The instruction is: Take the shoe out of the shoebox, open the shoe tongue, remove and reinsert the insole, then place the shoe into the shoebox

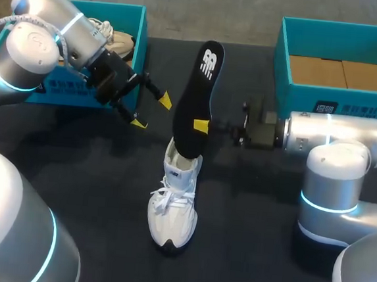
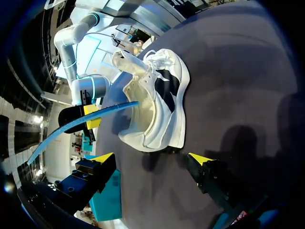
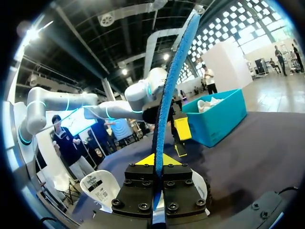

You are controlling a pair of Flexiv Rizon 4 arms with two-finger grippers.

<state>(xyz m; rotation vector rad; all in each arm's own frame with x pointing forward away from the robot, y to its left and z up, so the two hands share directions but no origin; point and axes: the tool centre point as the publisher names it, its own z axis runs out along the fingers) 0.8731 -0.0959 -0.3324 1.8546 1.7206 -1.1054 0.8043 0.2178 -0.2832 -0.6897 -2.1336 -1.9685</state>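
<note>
A white shoe [image 1: 172,209] stands on the black table, toe toward the front edge. A black insole [image 1: 196,95] rises steeply from its opening, heel end up. My right gripper [image 1: 201,125] is shut on the insole's edge at mid-length; in the right wrist view the blue-edged insole [image 3: 171,81] runs up from between its fingertips [image 3: 156,160]. My left gripper [image 1: 151,111] hangs open and empty just left of the insole. In the left wrist view the shoe [image 2: 162,105] lies ahead of the open left gripper [image 2: 151,158], with the insole [image 2: 81,126] seen edge on.
A teal shoebox [image 1: 140,24] at the back left holds a second, beige shoe [image 1: 115,41]. Another teal box [image 1: 283,53] with cardboard inside stands at the back right. My left arm reaches over the left box's front wall.
</note>
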